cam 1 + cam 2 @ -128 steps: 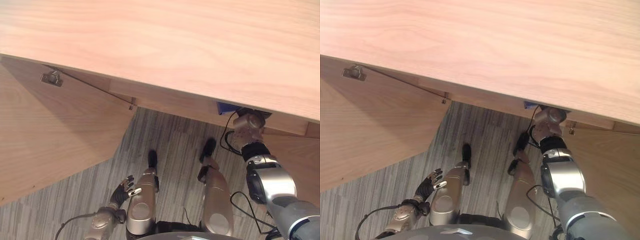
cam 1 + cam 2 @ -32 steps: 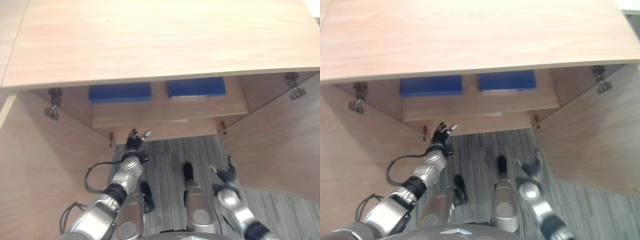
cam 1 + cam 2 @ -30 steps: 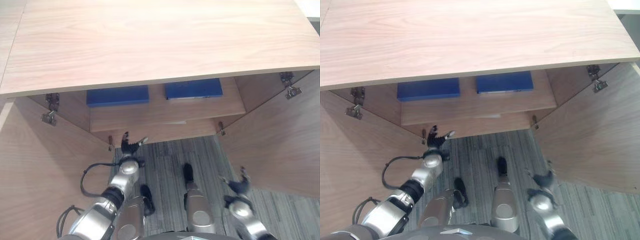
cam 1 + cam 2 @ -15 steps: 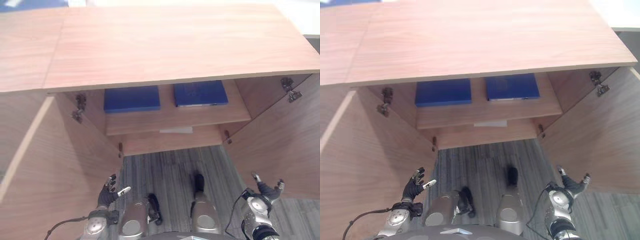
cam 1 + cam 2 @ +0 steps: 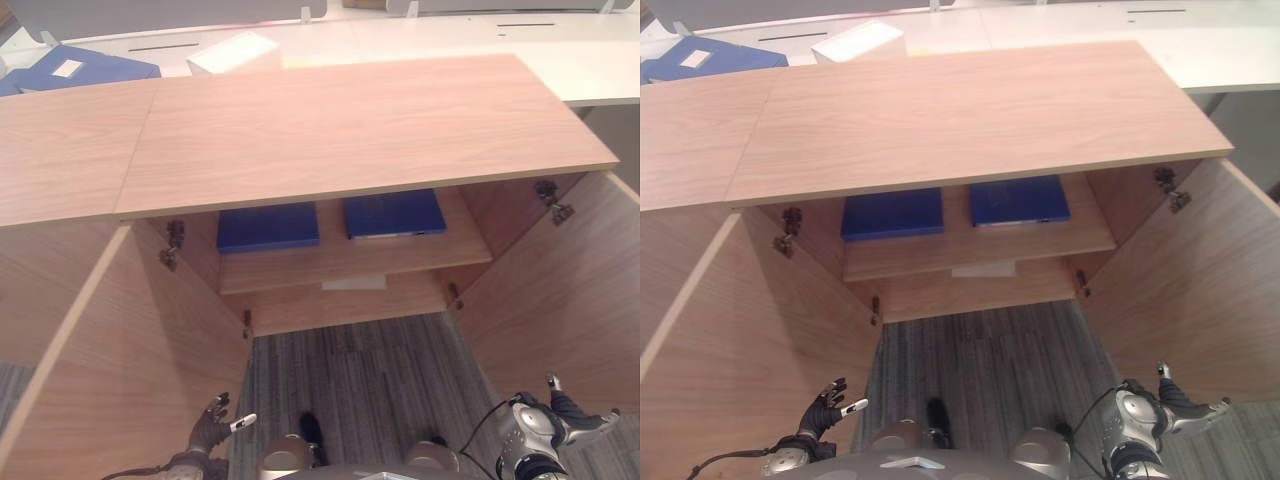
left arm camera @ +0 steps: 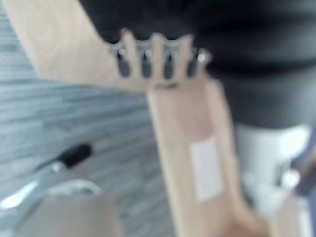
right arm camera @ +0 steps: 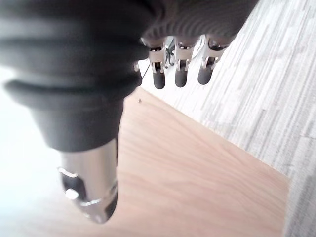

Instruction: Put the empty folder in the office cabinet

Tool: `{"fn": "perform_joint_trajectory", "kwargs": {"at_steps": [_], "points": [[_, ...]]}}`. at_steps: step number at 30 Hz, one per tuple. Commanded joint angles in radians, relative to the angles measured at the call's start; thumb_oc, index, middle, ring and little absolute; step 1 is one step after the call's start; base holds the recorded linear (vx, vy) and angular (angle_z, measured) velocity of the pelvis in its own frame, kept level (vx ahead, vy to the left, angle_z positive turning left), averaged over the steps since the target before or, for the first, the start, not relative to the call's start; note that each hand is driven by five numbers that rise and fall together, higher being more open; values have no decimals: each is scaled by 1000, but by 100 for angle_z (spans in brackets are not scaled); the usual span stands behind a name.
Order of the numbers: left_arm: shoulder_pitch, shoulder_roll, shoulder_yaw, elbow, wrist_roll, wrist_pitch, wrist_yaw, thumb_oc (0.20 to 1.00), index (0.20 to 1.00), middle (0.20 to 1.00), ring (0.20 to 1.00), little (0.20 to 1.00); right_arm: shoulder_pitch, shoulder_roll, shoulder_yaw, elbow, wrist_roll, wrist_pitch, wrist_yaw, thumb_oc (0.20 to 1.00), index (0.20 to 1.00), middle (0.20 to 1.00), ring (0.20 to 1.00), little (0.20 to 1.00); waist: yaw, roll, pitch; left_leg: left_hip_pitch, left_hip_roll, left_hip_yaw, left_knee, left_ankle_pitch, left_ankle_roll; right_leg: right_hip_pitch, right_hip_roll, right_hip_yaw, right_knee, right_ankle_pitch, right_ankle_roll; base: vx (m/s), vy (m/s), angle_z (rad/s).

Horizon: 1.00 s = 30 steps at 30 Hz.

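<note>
The wooden office cabinet point(image 5: 340, 130) stands with both doors swung wide. Two blue folders lie flat on its inner shelf, one on the left point(image 5: 267, 226) and one on the right point(image 5: 394, 212). Another blue folder point(image 5: 70, 70) with a white label lies on the white desk behind the cabinet, far left. My left hand point(image 5: 212, 430) hangs low by the left door point(image 5: 130, 360), fingers point(image 6: 155, 59) straight and holding nothing. My right hand point(image 5: 570, 418) is low beside the right door point(image 5: 560, 290), its fingers point(image 7: 180, 69) spread and bare.
A white box point(image 5: 232, 52) sits on the desk behind the cabinet. A second wooden top point(image 5: 60, 150) adjoins the cabinet on the left. Grey striped carpet point(image 5: 360, 370) lies between the open doors.
The view has pulled back, bringing the desk into sight. My left hand has dropped away from the cabinet's lower edge, and my right hand has swung out toward the right door.
</note>
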Motion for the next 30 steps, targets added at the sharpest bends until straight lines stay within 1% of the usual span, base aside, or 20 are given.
{"fn": "perform_joint_trajectory", "kwargs": {"at_steps": [1,3,6,7,8,9,10,11,13,15,17,18,19,21,24,25,26,27,28,30], "points": [[-40,11,21,-32,38,-16,-23,1000,1000,1000,1000,1000,-22,-61,-69,35,23,-55,-103,1000,1000,1000,1000,1000,-13,28,12,31,-6,-127,44,-102,-33,-50,37,19,-7,30,-1,10,-155,-1],[-39,13,25,-22,40,-17,-45,1000,1000,1000,1000,1000,-25,-75,-105,80,12,-81,-190,1000,1000,1000,1000,1000,-17,23,0,55,6,-128,30,-96,-48,-32,68,18,-39,2,10,27,-257,18],[-37,12,27,-18,44,-19,-52,1000,1000,1000,1000,1000,-25,-80,-113,88,10,-86,-207,1000,1000,1000,1000,1000,-18,22,-3,59,10,-126,27,-92,-53,-23,76,13,-50,-5,12,15,-153,-8],[-23,8,23,-17,52,-26,-74,1000,1000,1000,1000,1000,-23,-101,-155,112,-25,-102,-288,1000,1000,1000,1000,1000,-22,24,-18,70,24,-129,2,-67,-77,-8,97,7,-73,-23,4,15,-151,-11],[-23,8,23,-17,52,-26,-74,1000,1000,1000,1000,1000,-23,-101,-155,112,-25,-102,-288,1000,1000,1000,1000,1000,-22,24,-18,70,24,-129,2,-67,-77,-8,97,7,-73,-23,4,31,-259,-28],[-14,8,14,-23,55,-24,-74,1000,1000,1000,1000,1000,-22,-119,-187,128,-23,-116,-329,1000,1000,1000,1000,1000,-24,30,-30,83,35,-137,-23,-50,-95,10,116,5,-96,-31,-7,16,-109,-17],[-14,8,14,-23,55,-24,-74,1000,1000,1000,1000,1000,-22,-119,-187,128,-23,-116,-329,1000,1000,1000,1000,1000,-24,30,-30,83,35,-137,-23,-50,-95,10,116,5,-96,-31,-7,28,-191,-4],[-15,9,6,-20,54,-20,-78,1000,1000,1000,1000,1000,-26,-131,-213,162,-30,-140,-354,1000,1000,1000,1000,1000,-24,35,-41,86,42,-148,-43,-35,-107,20,131,4,-115,-34,-15,24,-156,2],[-17,9,-3,-7,81,-16,-84,1000,1000,1000,1000,1000,-30,-136,-231,205,15,-183,-288,1000,1000,1000,1000,1000,-20,42,-55,95,49,-160,-70,-15,-122,37,147,-2,-137,-35,-25,40,-209,-2],[-20,11,-6,-1,102,-11,-82,1000,1000,1000,1000,1000,-39,-139,-217,222,36,-192,-167,1000,1000,1000,1000,1000,-15,47,-63,96,52,-171,-79,-8,-128,42,153,-7,-144,-38,-32,20,-146,3],[-26,23,-5,-12,111,6,-86,1000,1000,1000,1000,1000,-54,-152,-186,212,90,-172,7,1000,1000,1000,1000,1000,-9,52,-66,91,53,-180,-83,-2,-134,40,154,-12,-147,-42,-38,-25,-89,-3],[-27,28,-5,-20,112,13,-87,1000,1000,1000,1000,1000,-60,-157,-172,204,102,-161,43,1000,1000,1000,1000,1000,-8,54,-65,89,52,-183,-84,-1,-135,38,154,-14,-148,-43,-39,-59,-59,-4],[-30,39,-2,-30,111,22,-95,1000,1000,1000,1000,1000,-63,-169,-155,190,120,-139,111,1000,1000,1000,1000,1000,-9,57,-64,83,51,-185,-84,1,-138,35,154,-17,-148,-44,-41,-81,-42,-2],[-32,62,8,-55,106,41,-115,1000,1000,1000,1000,1000,-66,-199,-123,155,61,-104,178,1000,1000,1000,1000,1000,-11,61,-61,71,49,-188,-84,6,-141,26,153,-22,-149,-45,-43,-95,-31,9],[-24,96,34,-89,87,62,-142,1000,1000,1000,1000,1000,-59,-258,-85,86,76,-54,294,1000,1000,1000,1000,1000,-20,62,-56,60,50,-188,-84,12,-144,18,153,-25,-150,-47,-45,-66,-20,16],[-22,106,46,-95,80,68,-152,1000,1000,1000,1000,1000,-54,-281,-87,81,96,-41,360,1000,1000,1000,1000,1000,-22,61,-55,58,52,-187,-84,13,-147,16,154,-27,-150,-47,-44,-35,-22,11],[-22,106,48,-95,80,68,-154,1000,1000,1000,1000,1000,-54,-284,-88,82,97,-40,367,1000,1000,1000,1000,1000,-22,60,-55,57,52,-187,-84,14,-147,15,154,-27,-150,-47,-44,-31,-27,9],[-21,109,54,-96,78,71,-158,1000,1000,1000,1000,1000,-53,-296,-92,85,104,-37,402,1000,1000,1000,1000,1000,-22,59,-55,57,54,-186,-84,14,-148,15,155,-29,-150,-47,-44,-11,-14,5],[-21,109,54,-96,78,71,-158,1000,1000,1000,1000,1000,-53,-296,-92,85,104,-37,402,1000,1000,1000,1000,1000,-22,59,-55,57,54,-186,-84,14,-148,15,155,-29,-150,-47,-44,-18,-22,5],[-23,113,63,-97,79,78,-160,1000,1000,1000,1000,1000,-60,-323,-103,92,96,-26,468,1000,1000,1000,1000,1000,-21,55,-53,55,56,-184,-84,14,-150,14,155,-34,-150,-48,-43,-40,-28,2]]}}
